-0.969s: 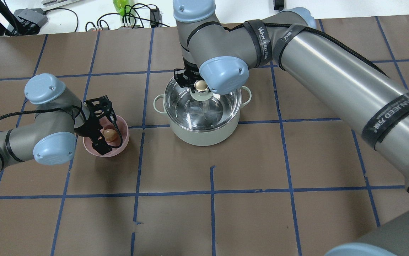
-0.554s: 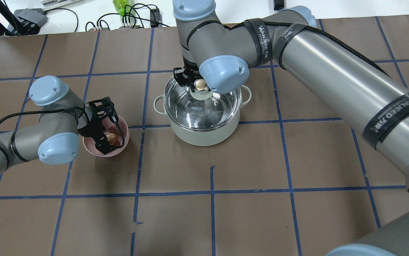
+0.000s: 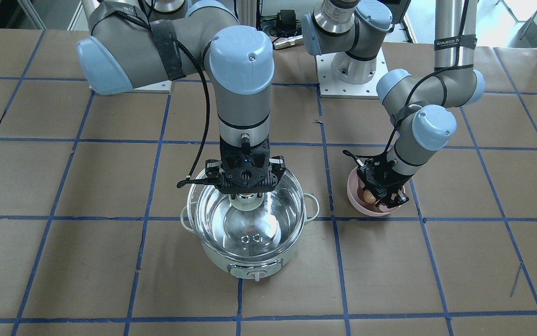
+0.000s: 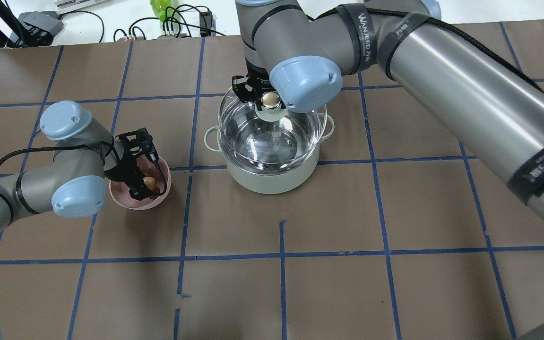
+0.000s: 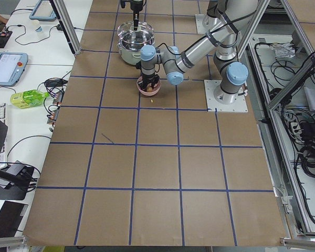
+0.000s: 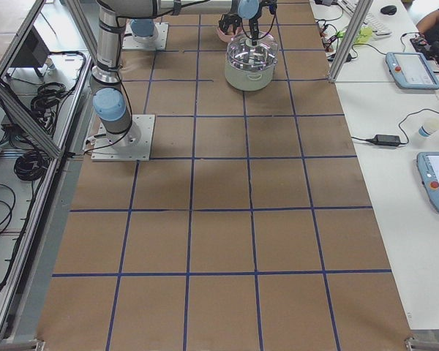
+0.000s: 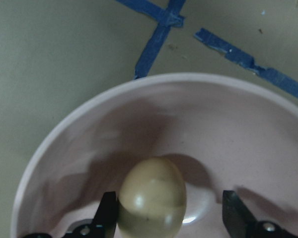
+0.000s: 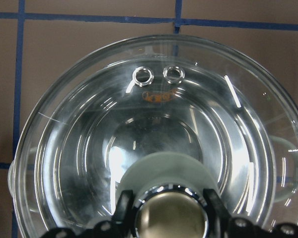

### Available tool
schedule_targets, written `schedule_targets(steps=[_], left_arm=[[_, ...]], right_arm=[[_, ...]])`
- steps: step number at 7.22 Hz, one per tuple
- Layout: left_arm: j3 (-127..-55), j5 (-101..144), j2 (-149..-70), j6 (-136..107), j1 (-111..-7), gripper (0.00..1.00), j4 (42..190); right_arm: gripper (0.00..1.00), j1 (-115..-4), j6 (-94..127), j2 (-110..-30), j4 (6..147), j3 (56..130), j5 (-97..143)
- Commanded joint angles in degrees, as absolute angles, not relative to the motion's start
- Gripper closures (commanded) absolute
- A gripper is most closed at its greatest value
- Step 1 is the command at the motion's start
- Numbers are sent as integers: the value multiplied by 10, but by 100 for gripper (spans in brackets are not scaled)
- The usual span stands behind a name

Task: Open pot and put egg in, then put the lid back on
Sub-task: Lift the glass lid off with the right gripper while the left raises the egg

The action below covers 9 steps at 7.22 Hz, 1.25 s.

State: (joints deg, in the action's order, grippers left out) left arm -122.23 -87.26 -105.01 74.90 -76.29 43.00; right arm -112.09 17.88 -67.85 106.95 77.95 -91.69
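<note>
Right hand [image 8: 170,198] clamped on the knob of the lid [image 8: 154,124], lid held just above the pot [image 4: 272,177]; left hand [image 7: 171,218] spread wide around the egg [image 7: 152,196], in the pink bowl [image 7: 89,114], at the pot's 9 o'clock on the bench [image 4: 347,212] seen from overhead

I've got my right end effector [image 4: 268,100] clamped, pointing straight down, upper centre; left end effector [image 4: 145,182] mid-left, jaws apart.

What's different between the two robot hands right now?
The right gripper has its jaws shut on the knob of the lid, holding it above the pot. The left gripper has its jaws open either side of the egg. The right gripper's load is airborne, while the left gripper reaches into the pink bowl, where the egg rests. Both point downward.
</note>
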Motion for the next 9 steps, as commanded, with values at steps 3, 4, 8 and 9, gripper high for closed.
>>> schedule_targets(steps=[3, 4, 8, 9], left_arm=[[-1220, -866, -1050, 726, -763, 77, 432], [-1222, -864, -1050, 726, -763, 78, 432], [-1206, -867, -1028, 710, -759, 81, 457], [-1182, -869, -1009, 678, -760, 81, 493]], right_arm=[[96, -992, 52, -808, 903, 804, -911], [96, -957, 34, -837, 884, 814, -911], [97, -896, 40, -879, 842, 824, -911], [98, -896, 39, -879, 842, 824, -911]])
